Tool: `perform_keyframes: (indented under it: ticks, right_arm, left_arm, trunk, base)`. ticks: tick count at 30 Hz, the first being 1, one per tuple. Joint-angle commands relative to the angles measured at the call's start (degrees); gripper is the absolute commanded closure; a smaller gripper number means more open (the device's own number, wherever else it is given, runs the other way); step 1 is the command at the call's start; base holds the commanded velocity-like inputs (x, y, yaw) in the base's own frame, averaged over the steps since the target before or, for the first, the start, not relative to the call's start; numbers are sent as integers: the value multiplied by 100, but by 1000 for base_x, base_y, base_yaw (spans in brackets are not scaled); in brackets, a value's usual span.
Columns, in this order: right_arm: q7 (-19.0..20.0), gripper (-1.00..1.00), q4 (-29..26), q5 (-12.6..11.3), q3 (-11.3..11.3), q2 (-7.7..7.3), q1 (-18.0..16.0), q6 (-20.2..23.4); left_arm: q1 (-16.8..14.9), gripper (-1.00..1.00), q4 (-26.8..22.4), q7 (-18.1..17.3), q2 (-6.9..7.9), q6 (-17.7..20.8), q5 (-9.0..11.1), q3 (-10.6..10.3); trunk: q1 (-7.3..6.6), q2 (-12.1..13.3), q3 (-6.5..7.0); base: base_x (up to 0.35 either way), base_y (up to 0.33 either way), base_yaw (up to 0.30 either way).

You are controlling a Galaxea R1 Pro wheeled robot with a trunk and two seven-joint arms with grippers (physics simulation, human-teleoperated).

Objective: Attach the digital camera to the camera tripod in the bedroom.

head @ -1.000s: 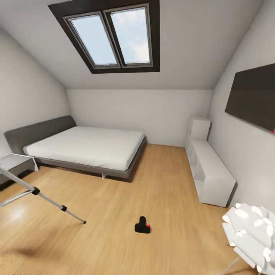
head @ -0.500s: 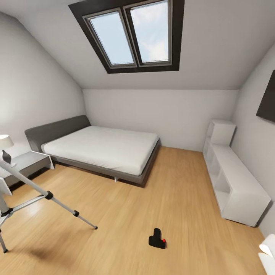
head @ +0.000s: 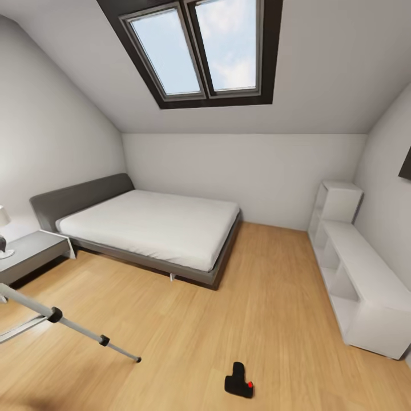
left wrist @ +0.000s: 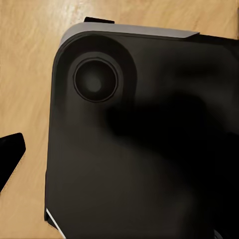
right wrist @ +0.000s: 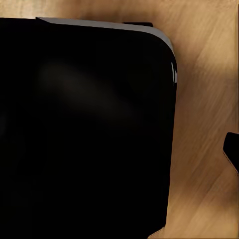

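Bedroom: grey bed (head: 151,228) sat by the far wall, wood floor (head: 257,297) ran toward the robot. Camera tripod (head: 68,325) stood low-left, one silver leg reaching toward centre. Digital camera (head: 238,380) lay on the floor, low and just right of centre, near that leg's foot, likelier the right arm's reach. Each tool's state: cannot tell; wrist views gave a dark panel.
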Motion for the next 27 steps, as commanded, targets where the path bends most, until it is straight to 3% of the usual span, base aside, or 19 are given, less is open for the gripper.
perform_keyframes:
  ticks: [1,27]
  right_arm:
    - [-2,-100,1,5,3,0,0,-20]
    - [-5,-100,1,4,3,-9,0,-25]
  left_arm:
    - [1,-100,-4,5,-1,-13,46,-6]
    - [1,-100,-3,5,-10,-56,37,-4]
  trunk:
    - [4,-2,-4]
    - [4,-2,-4]
  base:
    - [325,0,0]
    - [324,0,0]
